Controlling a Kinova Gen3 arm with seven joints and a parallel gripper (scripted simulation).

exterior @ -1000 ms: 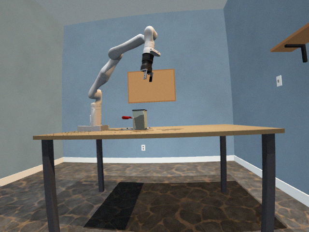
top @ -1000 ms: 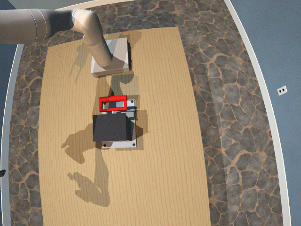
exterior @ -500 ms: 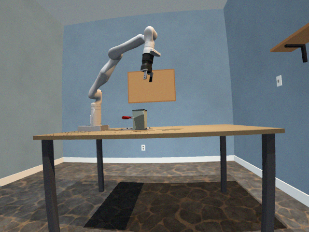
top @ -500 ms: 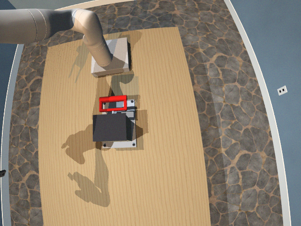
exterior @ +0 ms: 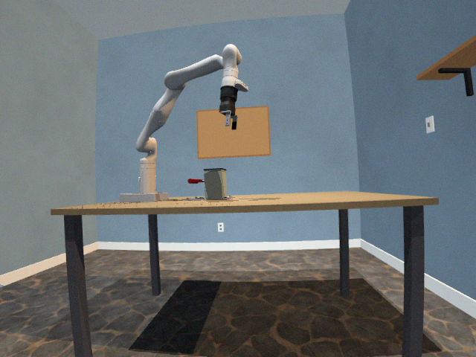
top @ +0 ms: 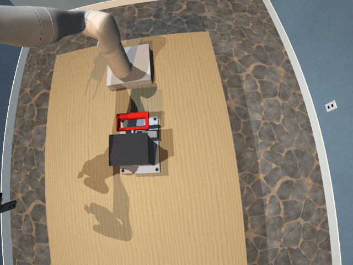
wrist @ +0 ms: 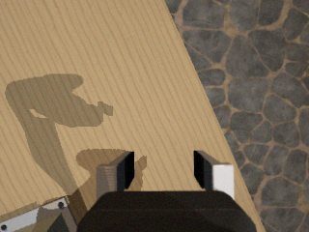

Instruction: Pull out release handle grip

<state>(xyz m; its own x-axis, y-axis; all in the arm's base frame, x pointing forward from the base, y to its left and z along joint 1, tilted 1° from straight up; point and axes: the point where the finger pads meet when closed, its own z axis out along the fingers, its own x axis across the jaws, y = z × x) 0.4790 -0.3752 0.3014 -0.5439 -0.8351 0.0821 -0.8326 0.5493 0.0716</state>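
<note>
The release handle's red grip [top: 132,118] is a rectangular loop sticking out of the dark housing [top: 132,149] toward the arm's base, above a grey base plate. In the exterior view the grip [exterior: 195,180] juts left from the housing [exterior: 215,183]. My gripper [exterior: 230,122] hangs high above the housing, fingers pointing down, open and empty. In the wrist view the gripper's two fingers stand wide apart over bare table, with a corner of the base plate [wrist: 34,219] at the lower left. The gripper is out of frame in the overhead view except for a dark fingertip at the left edge.
The arm's grey base block [top: 129,67] stands on the table behind the handle. The table's edge [wrist: 203,97] runs close beside the fingers in the wrist view, with stone floor beyond. A cork board [exterior: 233,132] hangs on the back wall.
</note>
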